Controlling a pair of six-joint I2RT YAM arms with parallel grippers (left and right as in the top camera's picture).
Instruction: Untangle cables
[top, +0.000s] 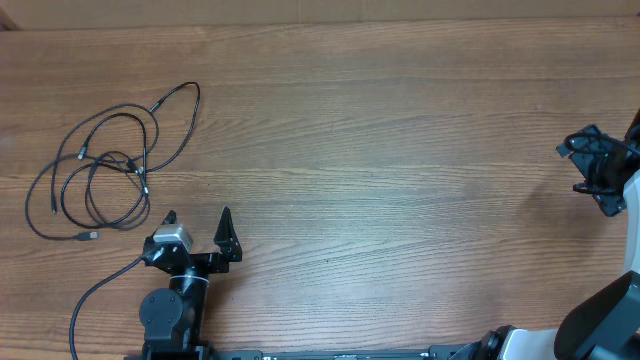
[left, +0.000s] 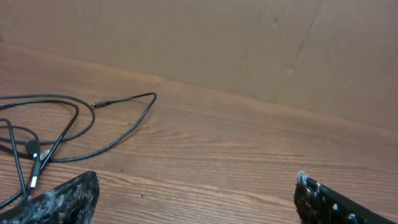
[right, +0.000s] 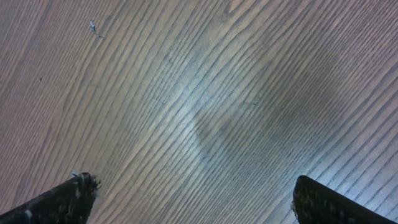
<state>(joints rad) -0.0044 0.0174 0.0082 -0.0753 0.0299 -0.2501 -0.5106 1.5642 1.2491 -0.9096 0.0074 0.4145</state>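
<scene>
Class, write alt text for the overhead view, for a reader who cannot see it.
A tangle of thin black cables lies on the left of a wooden table. The left hand sits open beside it, touching nothing; the right hand, also open, is at the far right edge.

Both the left gripper (top: 198, 214) and right gripper (top: 573, 168) have fingers (left: 68, 199) spread wide, empty.

Wood-grain table (top: 400, 150), plain brown backboard (left: 217, 37) along its far edge
</scene>
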